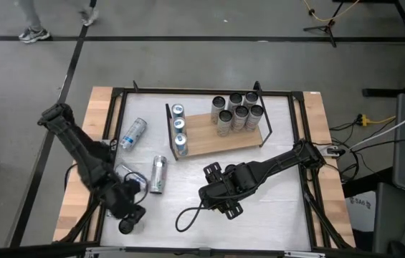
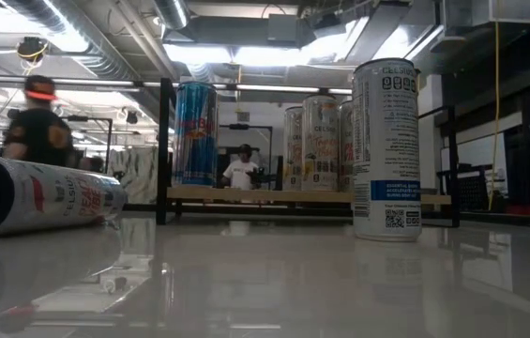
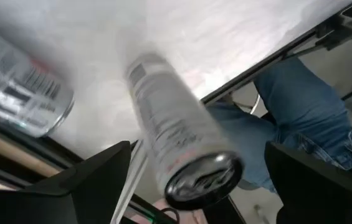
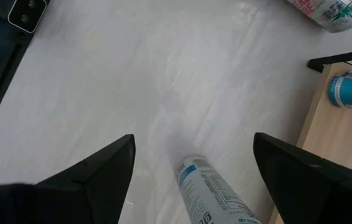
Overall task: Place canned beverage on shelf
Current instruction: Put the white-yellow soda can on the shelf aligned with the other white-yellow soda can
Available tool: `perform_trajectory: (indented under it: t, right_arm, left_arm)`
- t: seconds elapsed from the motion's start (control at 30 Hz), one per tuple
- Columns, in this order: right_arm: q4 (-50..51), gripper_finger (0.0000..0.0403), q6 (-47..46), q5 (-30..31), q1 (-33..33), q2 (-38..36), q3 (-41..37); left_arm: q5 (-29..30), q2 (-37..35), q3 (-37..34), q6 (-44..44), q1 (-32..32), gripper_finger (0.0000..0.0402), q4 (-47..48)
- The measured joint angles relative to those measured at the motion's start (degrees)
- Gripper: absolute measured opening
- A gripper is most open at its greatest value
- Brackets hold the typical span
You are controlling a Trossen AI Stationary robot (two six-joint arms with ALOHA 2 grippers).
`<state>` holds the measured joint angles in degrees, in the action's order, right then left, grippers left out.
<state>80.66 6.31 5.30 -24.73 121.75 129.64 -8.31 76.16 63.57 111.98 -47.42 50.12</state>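
White, faintly streaked tabletop [image 1: 259, 222] is carrying the whole arrangement. At the near edge, the left gripper [image 1: 132, 213] is standing wide open; its wrist view is showing a slim cylindrical can [image 3: 179, 149] standing between the spread dark fingers [image 3: 91, 180], though whether they are touching it cannot be told. The right gripper [image 1: 220, 201] is hovering near the table's middle, its jaws likewise wide apart and holding nothing; its wrist view is showing a white-and-blue upright can [image 4: 216, 193] standing between the fingers [image 4: 300, 174], a detail the overhead view is hiding beneath the arm. Farther in, three silver cans are lying on their sides: two [image 1: 158, 174] near the left gripper, another [image 1: 135, 133] toward the far left. Beyond, the shelf [image 1: 220, 136], a flat light-brown wooden board with thin black wire ends, is bearing a row of blue-topped cans [image 1: 179, 129] at its left end and a cluster of grey-topped cans [image 1: 239, 111] at its right. The low view is showing printed labels and a person [image 2: 37, 127] behind the table.
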Motion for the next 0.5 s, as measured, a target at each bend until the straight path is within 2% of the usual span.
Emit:
perform_trajectory:
  t: [0.27,0.5]
  right_arm:
    - [0.00,0.0321,0.00,0.00,-0.01,0.00,0.00]
    - [-0.02,0.0321,0.00,0.00,-0.01,0.00,0.00]
  left_arm:
    - [12.78,0.20,0.00,10.74,-9.39,0.0361,0.22]
    - [23.85,0.33,0.00,11.94,-11.82,0.0361,-0.85]
